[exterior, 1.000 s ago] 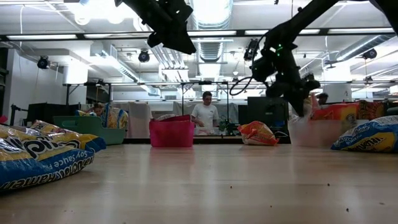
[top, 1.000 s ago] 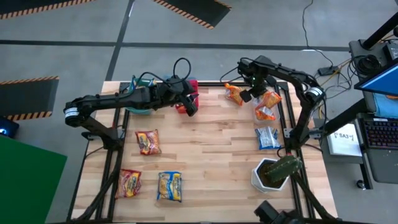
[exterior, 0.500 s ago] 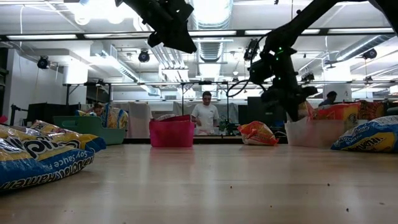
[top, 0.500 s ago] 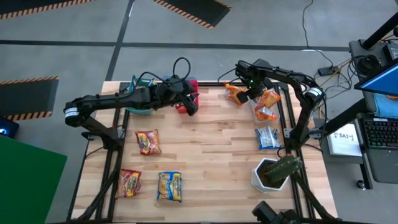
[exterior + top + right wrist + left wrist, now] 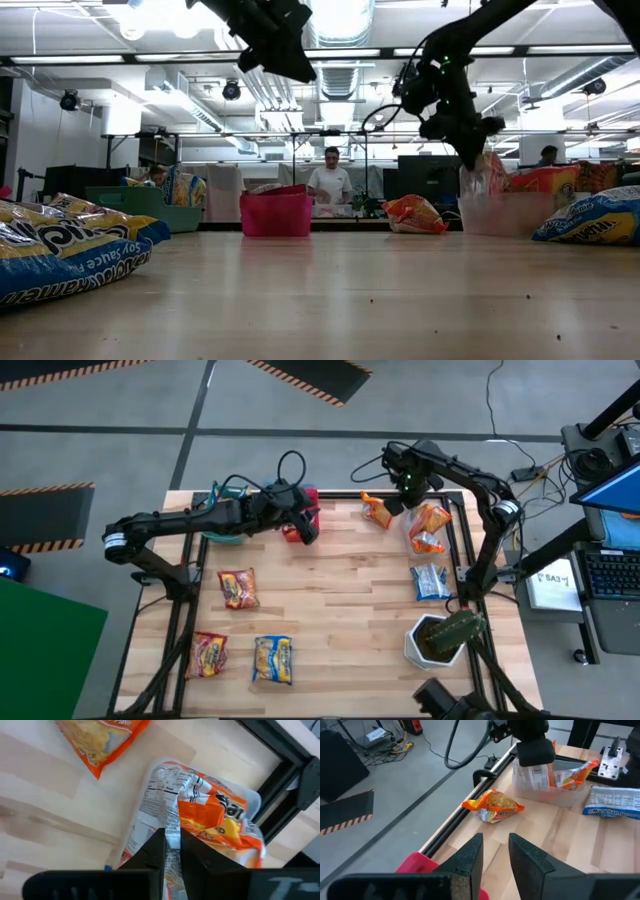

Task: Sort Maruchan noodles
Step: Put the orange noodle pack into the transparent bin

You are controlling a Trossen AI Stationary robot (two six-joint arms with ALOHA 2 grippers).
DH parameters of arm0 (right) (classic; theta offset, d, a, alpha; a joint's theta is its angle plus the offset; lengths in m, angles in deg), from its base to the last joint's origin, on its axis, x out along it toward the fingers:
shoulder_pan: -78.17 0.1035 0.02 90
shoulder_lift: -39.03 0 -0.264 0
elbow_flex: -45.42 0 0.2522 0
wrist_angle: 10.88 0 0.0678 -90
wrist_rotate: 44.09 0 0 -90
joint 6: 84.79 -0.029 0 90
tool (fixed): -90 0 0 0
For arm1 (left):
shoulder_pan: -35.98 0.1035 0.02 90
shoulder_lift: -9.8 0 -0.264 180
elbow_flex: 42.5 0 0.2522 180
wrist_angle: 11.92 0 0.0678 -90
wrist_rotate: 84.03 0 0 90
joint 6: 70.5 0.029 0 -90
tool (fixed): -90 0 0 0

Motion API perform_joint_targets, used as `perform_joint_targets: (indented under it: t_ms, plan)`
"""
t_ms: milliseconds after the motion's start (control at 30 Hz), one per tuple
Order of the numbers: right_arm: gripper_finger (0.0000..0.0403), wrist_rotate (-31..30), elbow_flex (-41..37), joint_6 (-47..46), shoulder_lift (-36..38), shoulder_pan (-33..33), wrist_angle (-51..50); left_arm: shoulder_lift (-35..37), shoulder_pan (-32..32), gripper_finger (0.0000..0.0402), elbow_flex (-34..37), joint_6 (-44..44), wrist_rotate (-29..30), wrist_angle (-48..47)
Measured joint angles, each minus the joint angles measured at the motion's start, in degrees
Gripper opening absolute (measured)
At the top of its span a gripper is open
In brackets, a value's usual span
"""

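My right gripper (image 5: pixel 171 845) is shut on an orange Maruchan packet (image 5: pixel 532 776) above the clear bin (image 5: pixel 570 796) at the far right, which holds more orange packets (image 5: pixel 428 528). Another orange packet (image 5: pixel 377 510) lies flat on the table beside that bin. My left gripper (image 5: pixel 495 854) is open and empty, high over the pink bin (image 5: pixel 306 508) at the far middle. Red packets (image 5: pixel 238 588) (image 5: pixel 208 654), a yellow-and-blue packet (image 5: pixel 272 658) and a silver-and-blue packet (image 5: pixel 430 580) lie flat on the table. My right gripper pinches the packet's top edge (image 5: pixel 172 834) between its two fingers, coming from above and pointing down. The packet hangs below the fingers with its printed white back (image 5: pixel 535 779) showing. Its lower end reaches into the clear bin.
A teal bin (image 5: pixel 222 532) stands left of the pink bin at the far edge. A white pot with a green plant (image 5: pixel 438 638) stands at the near right corner. The black table frame (image 5: pixel 462 550) runs along the right side. Bare wood lies in the table's middle.
My right gripper has risen and gone a little toward the table's far edge, keeping hold of the orange packet, which now hangs higher over the clear bin.
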Motion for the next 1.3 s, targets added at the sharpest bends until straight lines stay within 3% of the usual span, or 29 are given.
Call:
perform_joint_targets:
  t_ms: [700, 967, 1133, 1300]
  plan:
    - [0.0033, 0.18, 7.35, 2.13, 1.35, -1.05, -8.17, 0.00, 0.00, 0.0076, -0.53, 0.56, 0.41, -0.34]
    - [0.0009, 0.55, -2.83, 0.64, 2.75, -1.03, -4.19, 0.29, 0.00, 0.0076, -0.53, 0.38, 0.44, -2.05]
    - [0.0009, 4.47, -11.01, 0.14, 2.84, -0.51, 2.47, 0.31, 0.00, 0.0076, -0.53, 0.56, 0.52, -2.15]
    - [0.0009, 5.61, -12.39, -0.39, 3.26, -0.42, 2.00, 0.31, 0.00, 0.0076, -0.53, 0.56, 0.52, -2.15]
